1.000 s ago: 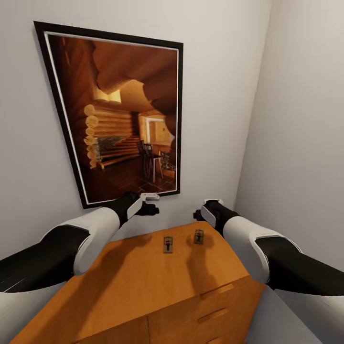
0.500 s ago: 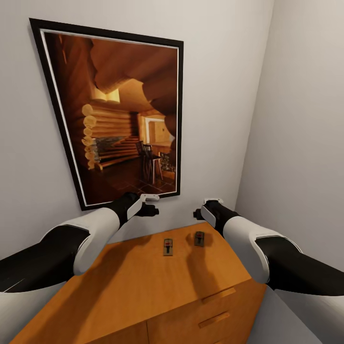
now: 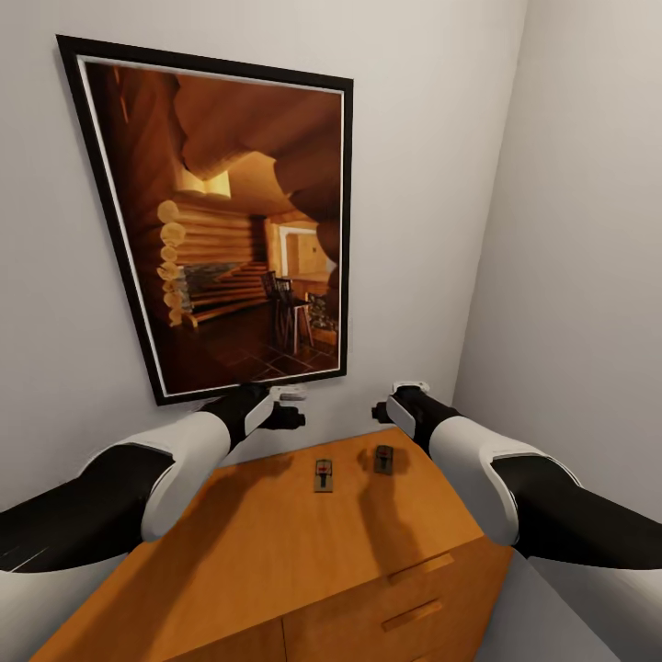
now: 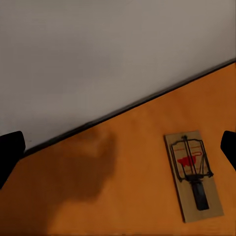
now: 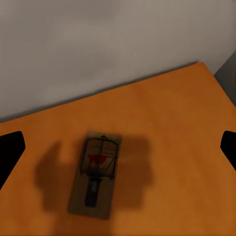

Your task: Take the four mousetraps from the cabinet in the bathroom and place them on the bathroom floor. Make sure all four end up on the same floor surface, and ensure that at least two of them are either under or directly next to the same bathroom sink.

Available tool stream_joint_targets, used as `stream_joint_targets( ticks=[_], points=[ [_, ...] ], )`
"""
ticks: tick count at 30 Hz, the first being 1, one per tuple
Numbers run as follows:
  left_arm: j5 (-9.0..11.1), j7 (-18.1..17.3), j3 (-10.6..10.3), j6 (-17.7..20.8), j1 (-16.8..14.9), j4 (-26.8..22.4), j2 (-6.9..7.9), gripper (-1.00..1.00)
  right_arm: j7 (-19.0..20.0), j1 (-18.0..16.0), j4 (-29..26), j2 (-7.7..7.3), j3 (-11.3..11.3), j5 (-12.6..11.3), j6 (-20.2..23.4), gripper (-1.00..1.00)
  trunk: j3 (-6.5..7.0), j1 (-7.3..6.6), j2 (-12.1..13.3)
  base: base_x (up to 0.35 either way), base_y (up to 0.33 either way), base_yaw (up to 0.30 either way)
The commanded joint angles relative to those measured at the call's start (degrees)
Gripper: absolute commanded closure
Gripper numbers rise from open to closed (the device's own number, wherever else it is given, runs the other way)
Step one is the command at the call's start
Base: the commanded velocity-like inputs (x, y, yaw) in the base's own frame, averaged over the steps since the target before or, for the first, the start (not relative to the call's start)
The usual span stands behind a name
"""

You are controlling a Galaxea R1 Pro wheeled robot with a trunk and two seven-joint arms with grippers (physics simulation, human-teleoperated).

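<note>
Two mousetraps lie on the orange-brown cabinet top in the head view: one mousetrap below and to the right of our left claw, the other mousetrap beneath our right claw. Both claws hover above the surface near the wall, under a framed cabin picture, neither touching a trap. From here we cannot tell how far either claw is spread.

In the left wrist view, the fingertips sit at opposite edges, so this claw is wide and holds nothing. The trap lies off toward one fingertip, not centred between them.

In the right wrist view, the fingertips are likewise far apart and empty, and the trap lies between them, a little toward one side, in the claw's shadow.

We judge the step to be a descent for a grasp. To do it well, we should centre each claw over its trap, line the fingers across the narrow sides, lower close to the surface, then close gently, since thin flat boards slip easily.
</note>
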Motion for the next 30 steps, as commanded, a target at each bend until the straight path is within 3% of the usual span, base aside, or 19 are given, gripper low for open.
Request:
stream_joint_targets(
  ticks=[1,12,30],
  points=[
    [0.6,0.0,-0.5,0.0,0.5,-0.1,0.01,-1.00,-0.3,0.0,0.1,0.02,0.1,-0.5,0.1,-1.00,-0.10,0.02,-0.1,0.000,0.000,0.000],
    [0.8,0.1,-0.5,-3.4,4.9,0.0,0.08,-1.00,-0.3,0.3,3.9,0.02,0.1,-0.5,-4.7,-1.00,-0.10,0.02,-0.1,0.000,0.000,0.000],
    [0.8,0.1,-0.5,-4.5,6.0,0.2,-0.10,-1.00,-0.2,2.9,4.9,0.02,0.2,-0.2,-6.9,-1.00,-0.10,0.02,-0.1,0.000,0.000,0.000]
  ],
)
